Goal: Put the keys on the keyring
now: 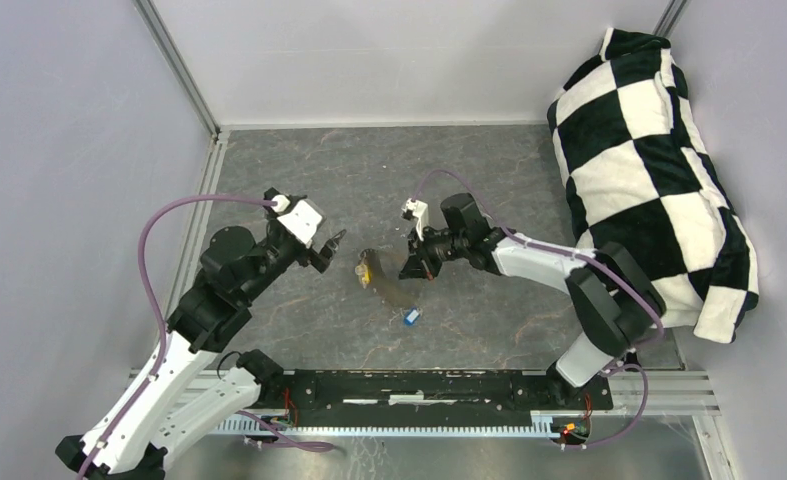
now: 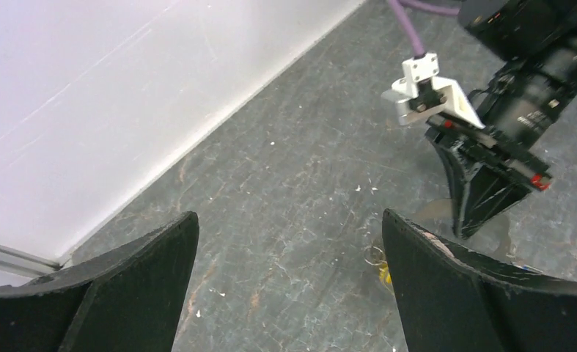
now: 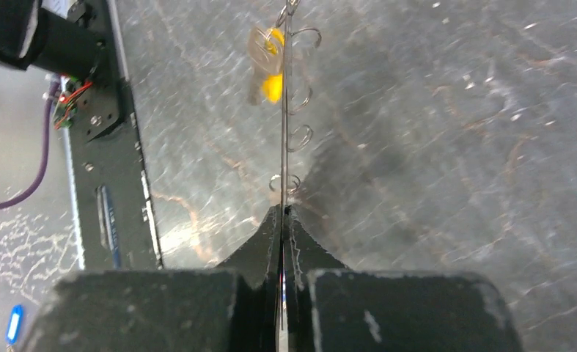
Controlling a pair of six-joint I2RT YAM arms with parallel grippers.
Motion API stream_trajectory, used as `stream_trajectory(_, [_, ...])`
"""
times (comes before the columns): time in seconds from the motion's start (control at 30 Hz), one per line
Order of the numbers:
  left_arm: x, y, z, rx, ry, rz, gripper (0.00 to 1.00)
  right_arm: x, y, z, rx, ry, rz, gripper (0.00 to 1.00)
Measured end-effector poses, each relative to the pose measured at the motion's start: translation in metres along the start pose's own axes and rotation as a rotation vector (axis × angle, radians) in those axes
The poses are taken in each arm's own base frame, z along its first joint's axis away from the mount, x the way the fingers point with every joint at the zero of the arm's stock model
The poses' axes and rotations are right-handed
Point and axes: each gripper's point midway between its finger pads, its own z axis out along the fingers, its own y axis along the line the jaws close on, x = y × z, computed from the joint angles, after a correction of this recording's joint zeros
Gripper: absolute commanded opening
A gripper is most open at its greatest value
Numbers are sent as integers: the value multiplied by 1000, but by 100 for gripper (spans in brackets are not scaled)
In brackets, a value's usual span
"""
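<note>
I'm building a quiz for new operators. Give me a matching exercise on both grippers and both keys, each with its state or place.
1 left gripper
2 right gripper
3 blue key
4 yellow key

A shut on the keyring
B lying alone on the table
C open, empty
D close against the keyring

Pairs: 1-C, 2-A, 3-B, 4-D
</note>
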Motion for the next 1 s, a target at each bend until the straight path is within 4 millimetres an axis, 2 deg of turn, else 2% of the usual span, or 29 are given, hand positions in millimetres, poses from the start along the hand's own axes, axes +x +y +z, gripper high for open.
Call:
stream_trajectory(0.1, [-9,8,-1,-29,-2,-1,100,-5,-23,9,4,-3,0,9])
stream_trajectory(0.17, [-6,11,-1,-42,13,-3,100,-7,-38,15,-1,0,10,14])
stream_trajectory(0.23, [0,11,0,-46,40,-4,100,-7,-50,19,2,3,19,22])
stream_trajectory(0.37, [18,11,4,-62,115,-18,100,2,-76,24,31,18,39,43])
stream_trajectory(0.4, [23,11,6,-61,142,-24,100,5,-82,25,42,24,45,51])
stream_trajectory(0.47, [33,8,8,-52,191,-35,100,11,-94,26,73,37,53,97])
stream_trajectory(0.53, [43,6,12,-45,246,-51,100,12,-102,25,97,48,64,98])
stream_trajectory(0.67, [62,5,16,-39,359,-77,100,-12,-116,21,164,20,4,98])
stream_trajectory(0.73, [68,10,17,-48,410,-93,100,-14,-121,16,214,24,0,98])
stream_trajectory(0.83, [76,35,19,-106,468,-154,100,-14,-127,-3,335,25,-3,98])
stream_trajectory(1.0, [112,99,19,-226,574,-306,100,-6,-105,-67,539,-87,-42,98])
